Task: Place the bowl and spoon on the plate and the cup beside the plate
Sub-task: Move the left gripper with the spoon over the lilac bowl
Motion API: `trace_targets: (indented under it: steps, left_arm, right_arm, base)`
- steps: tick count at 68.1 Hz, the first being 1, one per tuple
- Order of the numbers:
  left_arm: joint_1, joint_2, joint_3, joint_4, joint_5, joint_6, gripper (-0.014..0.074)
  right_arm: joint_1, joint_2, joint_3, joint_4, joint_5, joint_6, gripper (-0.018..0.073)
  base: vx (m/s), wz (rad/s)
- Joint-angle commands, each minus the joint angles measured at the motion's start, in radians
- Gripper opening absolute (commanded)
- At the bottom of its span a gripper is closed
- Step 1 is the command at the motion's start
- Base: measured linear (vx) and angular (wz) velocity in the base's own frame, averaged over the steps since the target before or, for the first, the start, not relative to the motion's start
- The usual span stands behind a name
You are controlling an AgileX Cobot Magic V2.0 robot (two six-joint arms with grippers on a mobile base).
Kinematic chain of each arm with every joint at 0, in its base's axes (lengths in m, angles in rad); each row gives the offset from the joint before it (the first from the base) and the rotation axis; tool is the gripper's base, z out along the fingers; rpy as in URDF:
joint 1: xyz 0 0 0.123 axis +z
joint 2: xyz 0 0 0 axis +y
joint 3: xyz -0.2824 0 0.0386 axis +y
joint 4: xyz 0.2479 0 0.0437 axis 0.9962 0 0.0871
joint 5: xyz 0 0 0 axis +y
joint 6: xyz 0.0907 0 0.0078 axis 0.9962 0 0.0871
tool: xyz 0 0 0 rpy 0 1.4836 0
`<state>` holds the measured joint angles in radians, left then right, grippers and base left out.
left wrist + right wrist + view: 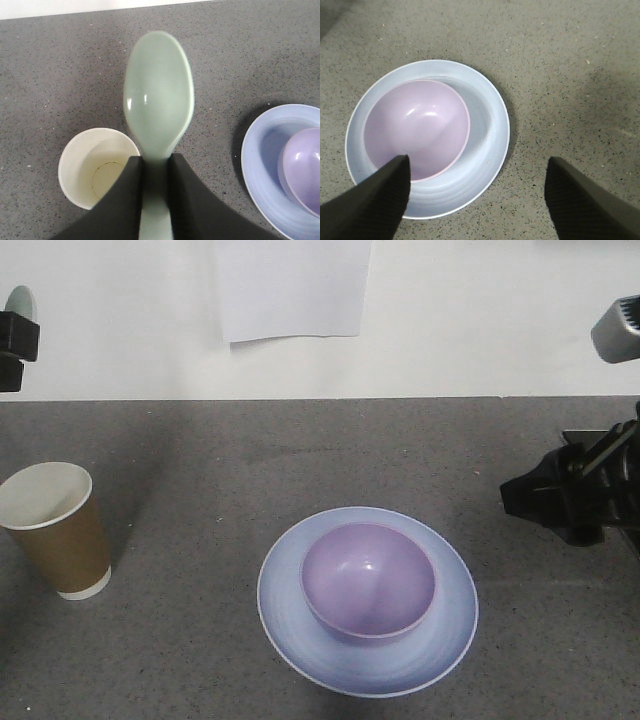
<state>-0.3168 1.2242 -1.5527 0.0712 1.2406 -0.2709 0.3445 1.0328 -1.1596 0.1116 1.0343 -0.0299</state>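
While your left gripper point(155, 160) pinches the spoon point(159, 95) by its handle, cup point(99, 172) lower left | bowl point(368, 580) sits on plate point(290, 610), lower centre of front view | right gripper point(477, 161) spread wide, empty, above plate | carry spoon right, keep it level, and go low before release so it rests on the plate beside the bowl.

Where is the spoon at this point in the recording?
In the left wrist view the left gripper holds the spoon by its handle above the table, cup just left of it, plate at right.
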Motion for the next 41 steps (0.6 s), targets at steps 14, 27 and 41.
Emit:
trace_targets:
  steps: [14,27,41]
  left_arm:
    - [-0.007,-0.014,-0.023,-0.080,-0.055,0.081,-0.0006]
    - [-0.007,0.045,-0.024,-0.256,-0.060,0.186,-0.0006]
    - [-0.032,0.150,-0.025,-0.397,-0.049,0.301,-0.0006]
  right_arm:
    - [-0.002,-0.031,-0.023,-0.006,-0.042,-0.013,0.0546]
    - [-0.002,-0.031,-0.023,-0.006,-0.050,-0.013,0.0546]
    - [-0.002,-0.031,-0.023,-0.006,-0.051,-0.013,0.0546]
  base:
    - [0.00,0.00]
    - [0.00,0.00]
    - [0.00,0.00]
